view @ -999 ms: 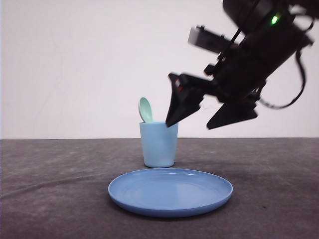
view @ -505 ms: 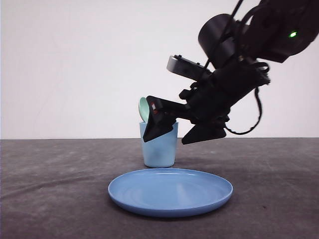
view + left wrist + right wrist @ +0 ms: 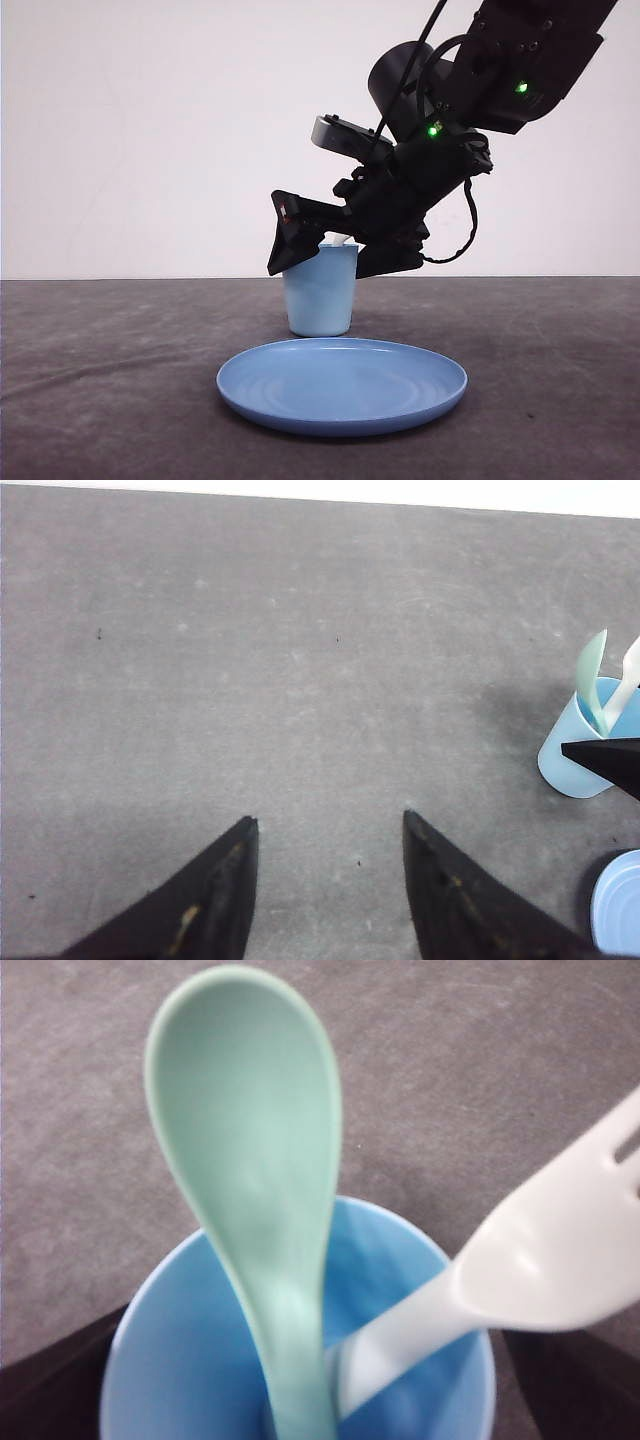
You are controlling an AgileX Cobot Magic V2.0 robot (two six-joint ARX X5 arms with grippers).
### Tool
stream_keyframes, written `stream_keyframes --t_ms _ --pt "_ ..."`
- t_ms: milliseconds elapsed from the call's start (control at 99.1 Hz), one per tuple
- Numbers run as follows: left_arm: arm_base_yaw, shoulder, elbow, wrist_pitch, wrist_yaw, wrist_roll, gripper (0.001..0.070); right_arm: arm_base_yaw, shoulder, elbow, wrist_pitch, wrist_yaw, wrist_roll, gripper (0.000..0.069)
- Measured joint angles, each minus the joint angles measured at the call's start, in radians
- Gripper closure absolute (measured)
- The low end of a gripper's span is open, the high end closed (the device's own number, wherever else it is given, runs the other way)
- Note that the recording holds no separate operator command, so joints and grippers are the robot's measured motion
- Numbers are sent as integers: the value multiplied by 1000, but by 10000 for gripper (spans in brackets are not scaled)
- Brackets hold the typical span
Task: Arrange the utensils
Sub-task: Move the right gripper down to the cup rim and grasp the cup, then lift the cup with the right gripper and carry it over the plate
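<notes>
A light blue cup (image 3: 320,295) stands behind the round blue plate (image 3: 342,385). In the cup stand a mint-green spoon (image 3: 250,1160) and a white fork (image 3: 560,1250), bowl and tines up, leaning apart. My right gripper (image 3: 325,265) hangs open at the cup's rim, one dark finger on each side of the cup. Its fingers (image 3: 50,1380) sit wide of both utensils and touch neither. From the front, the near finger hides the spoon; only a bit of the fork (image 3: 340,240) shows. My left gripper (image 3: 328,825) is open over bare table, far from the cup (image 3: 575,760).
The table (image 3: 100,380) is a dark grey mat with a white wall behind. The plate lies in front of the cup, nearer to me, with nothing on it. Bare mat stretches to the left and right of the cup and the plate.
My right gripper has come down and to the left, from above and right of the cup to straddling its rim. It now hides the spoon in the front view.
</notes>
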Motion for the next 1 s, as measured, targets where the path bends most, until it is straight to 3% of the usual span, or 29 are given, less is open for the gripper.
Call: stream_keyframes --t_ms 212,333,373,737,999 --pt "0 0 0 0 0 0 440 0 3 0 -11 0 -1 21" --pt "0 0 0 0 0 0 440 0 3 0 -11 0 -5 211" --pt "0 0 0 0 0 0 440 0 3 0 -11 0 -8 239" --pt "0 0 0 0 0 0 440 0 -12 1 -48 -15 -11 257" --pt "0 0 0 0 0 1 440 27 -185 1 -200 -17 -22 258"
